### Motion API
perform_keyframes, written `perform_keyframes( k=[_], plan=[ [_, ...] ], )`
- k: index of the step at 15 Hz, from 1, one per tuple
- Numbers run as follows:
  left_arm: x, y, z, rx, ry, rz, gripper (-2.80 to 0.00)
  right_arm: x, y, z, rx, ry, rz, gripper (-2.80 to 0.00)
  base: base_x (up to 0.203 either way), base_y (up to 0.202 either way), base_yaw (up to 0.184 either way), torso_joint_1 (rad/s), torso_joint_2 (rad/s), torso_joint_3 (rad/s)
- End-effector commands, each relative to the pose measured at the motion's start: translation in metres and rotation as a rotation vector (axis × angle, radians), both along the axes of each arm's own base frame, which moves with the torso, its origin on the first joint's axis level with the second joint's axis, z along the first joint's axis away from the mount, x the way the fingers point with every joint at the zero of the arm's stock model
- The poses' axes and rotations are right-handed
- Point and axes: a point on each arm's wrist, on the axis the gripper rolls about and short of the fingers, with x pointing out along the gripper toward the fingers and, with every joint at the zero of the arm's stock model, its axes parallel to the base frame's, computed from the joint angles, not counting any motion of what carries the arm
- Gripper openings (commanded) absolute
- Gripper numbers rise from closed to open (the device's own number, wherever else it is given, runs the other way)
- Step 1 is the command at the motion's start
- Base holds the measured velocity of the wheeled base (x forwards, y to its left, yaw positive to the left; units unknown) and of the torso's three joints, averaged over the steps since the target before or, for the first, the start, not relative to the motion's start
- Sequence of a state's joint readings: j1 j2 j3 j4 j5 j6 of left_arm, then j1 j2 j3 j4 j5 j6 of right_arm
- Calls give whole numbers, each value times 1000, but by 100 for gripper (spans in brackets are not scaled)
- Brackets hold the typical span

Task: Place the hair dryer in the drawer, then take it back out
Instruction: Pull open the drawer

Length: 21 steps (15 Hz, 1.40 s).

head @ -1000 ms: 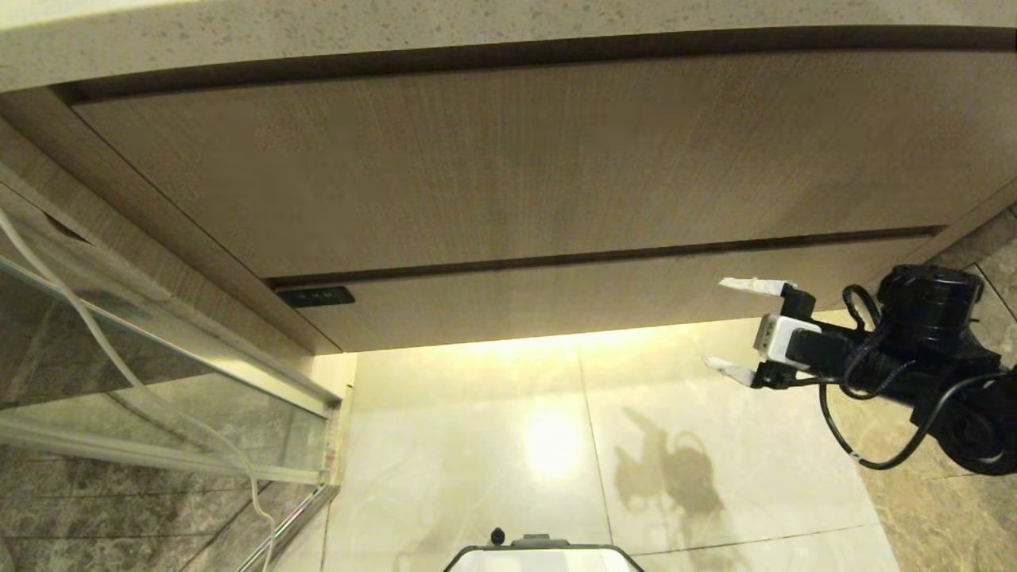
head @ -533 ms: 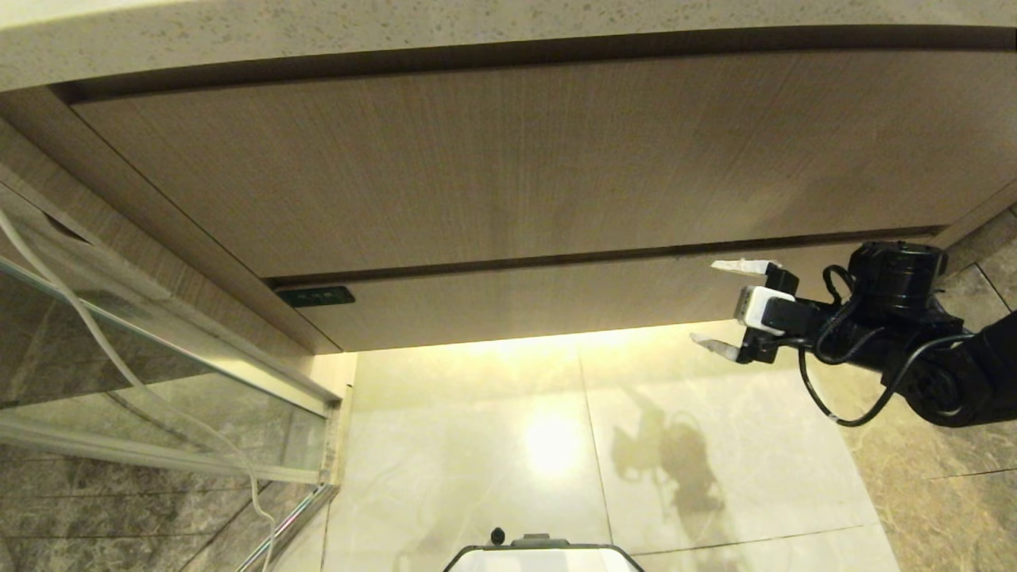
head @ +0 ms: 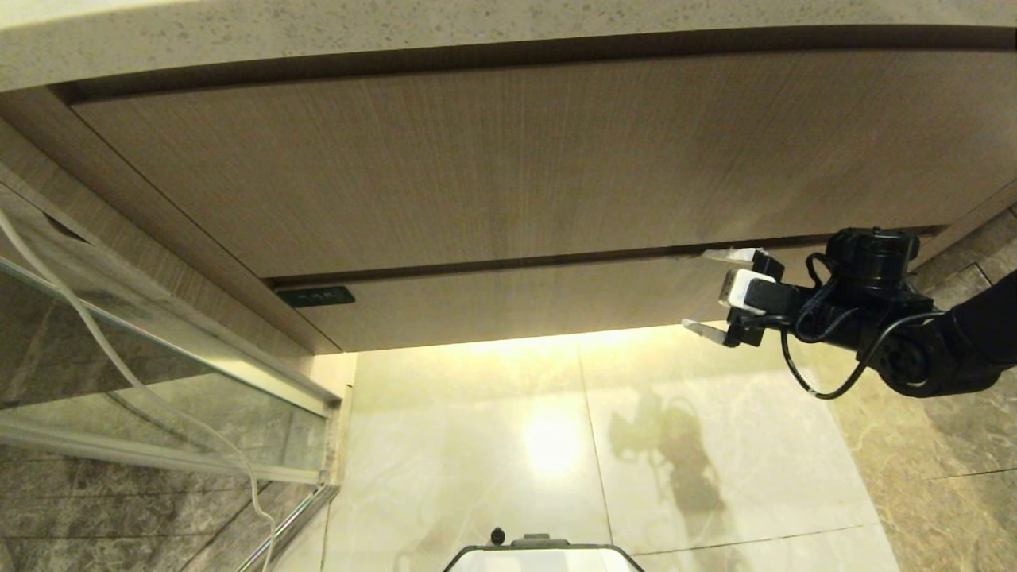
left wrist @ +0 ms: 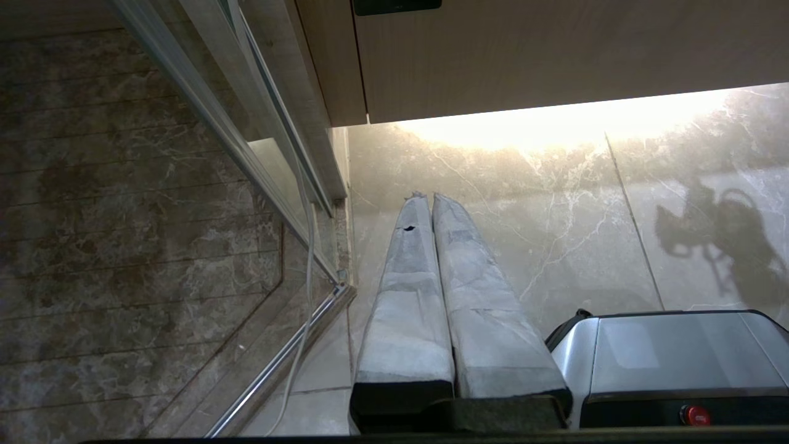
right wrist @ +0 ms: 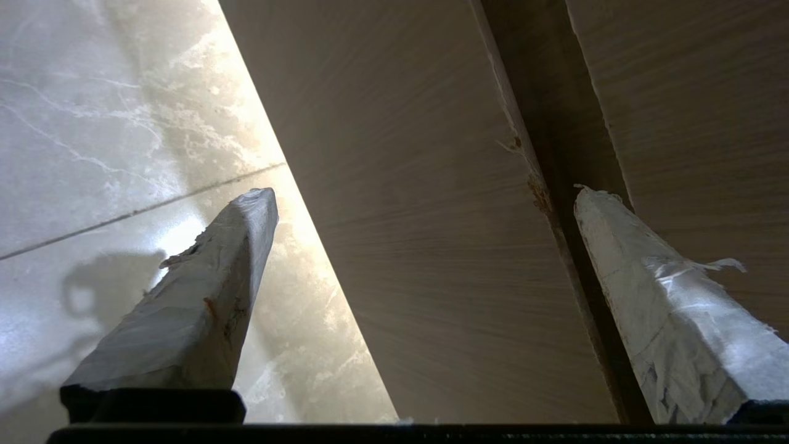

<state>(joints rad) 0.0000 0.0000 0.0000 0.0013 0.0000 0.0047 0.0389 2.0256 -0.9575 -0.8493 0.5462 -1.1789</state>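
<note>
Drawer (head: 516, 306) shows as a narrow wood-grain strip across the middle of the head view, shut, under the tall front panel (head: 508, 159) and above the lit marble floor (head: 556, 445). At the right of the frame the right gripper (head: 709, 291) faces the strip's right end, jaws spread wide and holding nothing: one finger (right wrist: 653, 296) lines up with the dark gap above the strip, the other (right wrist: 203, 308) hangs over the floor. The left gripper (left wrist: 426, 198) points at the floor, fingers pressed together, empty.
</note>
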Motion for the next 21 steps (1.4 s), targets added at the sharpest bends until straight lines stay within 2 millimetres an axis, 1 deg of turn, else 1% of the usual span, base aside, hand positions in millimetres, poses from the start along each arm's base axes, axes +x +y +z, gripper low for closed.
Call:
perform_keyframes(
  k=[1,4,9,12,16,19,20,21],
  plan=[
    [0,0,0,0,2,0,-280,8,0,-1,-1,-11,-9,0,0,0,0,0,0,0],
    [0,0,0,0,2,0,-280,13,0,-3,9,9,-34,0,0,0,0,0,0,0],
    [0,0,0,-2,0,0,-280,31,-6,-2,8,2,-74,0,0,0,0,0,0,0],
    [0,0,0,0,2,0,-280,38,-12,-1,10,-10,-85,0,0,0,0,0,0,0],
    [0,0,0,0,1,0,-280,48,-19,-10,7,-6,-102,0,0,0,0,0,0,0],
    [0,0,0,0,1,0,-280,51,-21,-12,6,0,-109,0,0,0,0,0,0,0],
    [0,0,0,0,0,0,-280,50,-25,-15,-1,47,-123,0,0,0,0,0,0,0],
    [0,0,0,0,1,0,-280,46,-30,-22,-17,141,-157,0,0,0,0,0,0,0]
  ],
)
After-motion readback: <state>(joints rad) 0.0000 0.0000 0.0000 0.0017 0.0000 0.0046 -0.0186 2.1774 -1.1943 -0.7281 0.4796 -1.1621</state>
